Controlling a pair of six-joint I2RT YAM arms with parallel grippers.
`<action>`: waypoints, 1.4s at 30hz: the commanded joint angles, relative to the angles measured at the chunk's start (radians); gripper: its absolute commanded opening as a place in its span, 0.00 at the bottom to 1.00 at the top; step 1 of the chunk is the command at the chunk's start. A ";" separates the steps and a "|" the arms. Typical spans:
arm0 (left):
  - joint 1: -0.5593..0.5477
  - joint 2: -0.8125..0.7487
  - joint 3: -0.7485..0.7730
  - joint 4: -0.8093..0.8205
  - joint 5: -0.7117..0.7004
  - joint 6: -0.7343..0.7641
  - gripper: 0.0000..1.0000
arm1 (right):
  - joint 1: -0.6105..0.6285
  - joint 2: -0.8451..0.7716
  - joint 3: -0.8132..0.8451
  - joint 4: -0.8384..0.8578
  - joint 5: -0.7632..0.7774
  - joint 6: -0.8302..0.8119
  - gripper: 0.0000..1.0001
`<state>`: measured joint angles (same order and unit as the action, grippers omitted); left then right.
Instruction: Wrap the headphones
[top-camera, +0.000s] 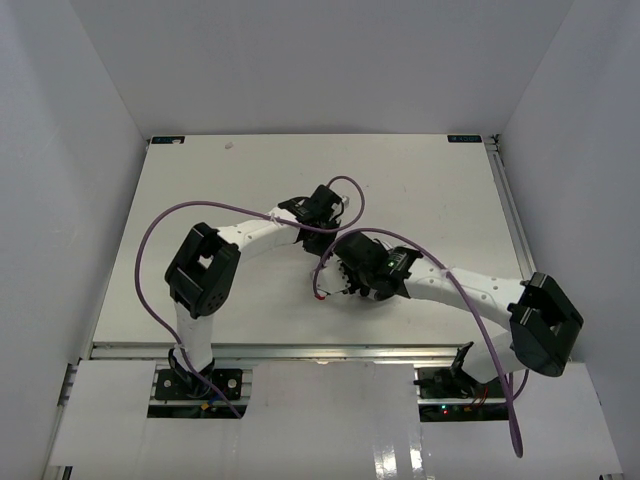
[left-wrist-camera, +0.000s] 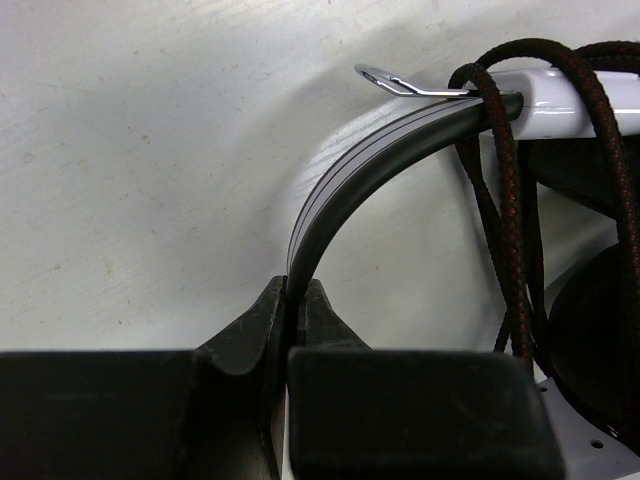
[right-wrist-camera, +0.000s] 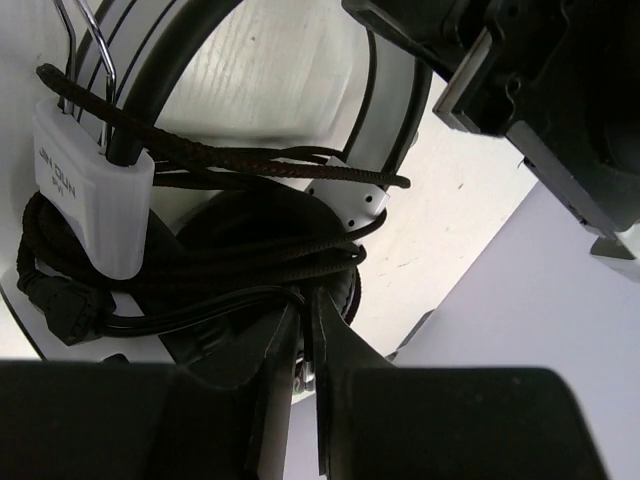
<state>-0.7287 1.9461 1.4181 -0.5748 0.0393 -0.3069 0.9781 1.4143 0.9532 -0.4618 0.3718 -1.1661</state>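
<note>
The headphones (right-wrist-camera: 250, 225) are held between both grippers at the table's middle; in the top view (top-camera: 343, 283) they are mostly hidden under the arms. My left gripper (left-wrist-camera: 297, 292) is shut on the black headband (left-wrist-camera: 380, 150), which arcs up and to the right. My right gripper (right-wrist-camera: 305, 305) is shut on the thin black cable (right-wrist-camera: 200, 310) just below the dark earcup. Braided black-and-red cable (right-wrist-camera: 250, 265) lies in several turns across the earcup and the white slider block (right-wrist-camera: 95, 190). It also hangs over the headband in the left wrist view (left-wrist-camera: 510, 200).
Thick purple robot cables (top-camera: 160, 225) loop over both arms. The white table (top-camera: 220, 190) is closed in by white walls at the left, back and right. A metal rail (top-camera: 300, 350) runs along its near edge. The left gripper's body (right-wrist-camera: 540, 90) is close above the right wrist.
</note>
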 joint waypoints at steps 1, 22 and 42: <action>-0.010 -0.079 -0.010 0.020 0.128 -0.008 0.00 | 0.039 0.047 0.059 0.110 0.085 -0.098 0.15; 0.015 -0.081 -0.053 0.030 0.214 0.003 0.00 | 0.165 0.165 0.062 0.215 0.265 -0.245 0.20; 0.072 -0.144 -0.111 0.053 0.223 -0.032 0.13 | 0.140 0.141 0.078 0.126 0.179 -0.149 0.37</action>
<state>-0.6838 1.9160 1.3140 -0.5594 0.1860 -0.3077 1.1431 1.5795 0.9874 -0.3286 0.5716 -1.3033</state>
